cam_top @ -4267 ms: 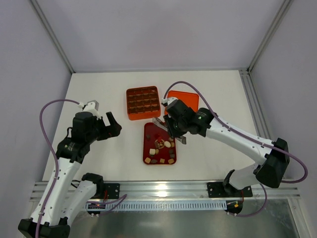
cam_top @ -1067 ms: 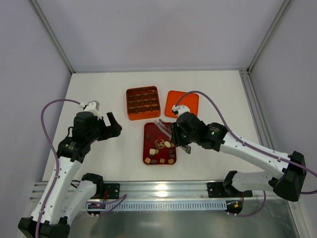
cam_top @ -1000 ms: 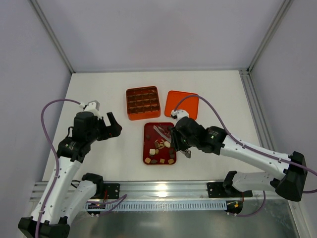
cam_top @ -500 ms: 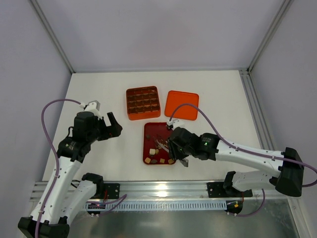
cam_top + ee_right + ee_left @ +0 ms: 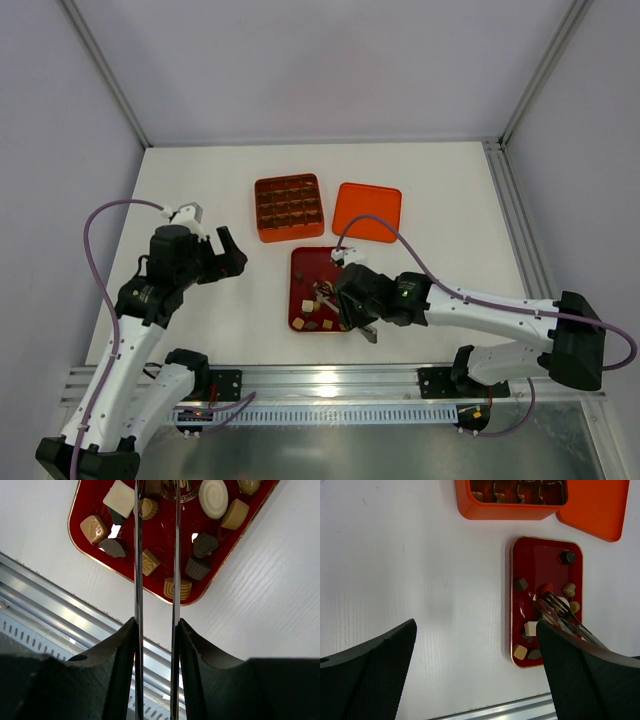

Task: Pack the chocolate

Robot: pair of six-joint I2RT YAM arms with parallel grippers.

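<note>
Several small chocolates (image 5: 119, 498), dark brown, tan and cream-white, lie loose on the dark red flat tray (image 5: 170, 535). My right gripper (image 5: 156, 625) is shut on a pair of metal tongs (image 5: 138, 555), whose two arms reach over the tray's near half. The tong tips run out of the top of the right wrist view, so I cannot tell whether they hold a piece. In the top view my right gripper (image 5: 350, 302) hovers over the tray (image 5: 297, 262). My left gripper (image 5: 225, 255) is open and empty, left of the tray over bare table.
The orange box with grid compartments (image 5: 289, 207) stands just behind the tray, and its orange lid (image 5: 367, 212) lies flat to its right. The aluminium rail (image 5: 330, 380) runs along the table's near edge, close to the tray's near end.
My right arm has carried the tongs from the tray's far right side down toward its near half. The left arm has not moved.
</note>
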